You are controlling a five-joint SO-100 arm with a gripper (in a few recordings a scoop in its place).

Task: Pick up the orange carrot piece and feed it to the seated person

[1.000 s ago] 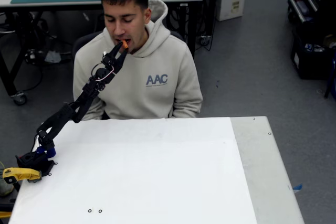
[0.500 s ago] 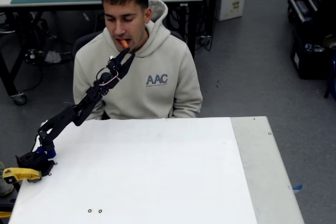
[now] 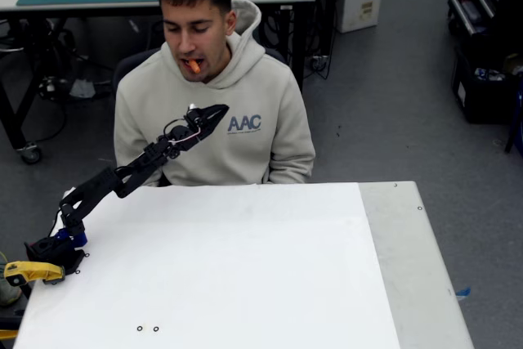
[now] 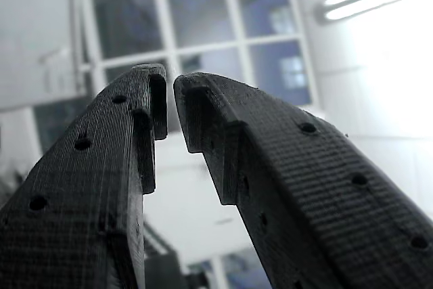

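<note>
Carrot [image 3: 193, 64] held in the mouth of the person [image 3: 214, 112], seated behind the white surface [image 3: 245, 267]. Black pincer [image 3: 219, 110] raised in front of the hoodie chest, below the chin, apart from the carrot, just left of the "AAC" print in the fixed view. In the wrist view, pincer [image 4: 170, 86] nearly closed, tips close with a thin gap, nothing between them, pointed up at a window. Arm base at the surface's left edge, beside a yellow clamp [image 3: 31, 271].
</note>
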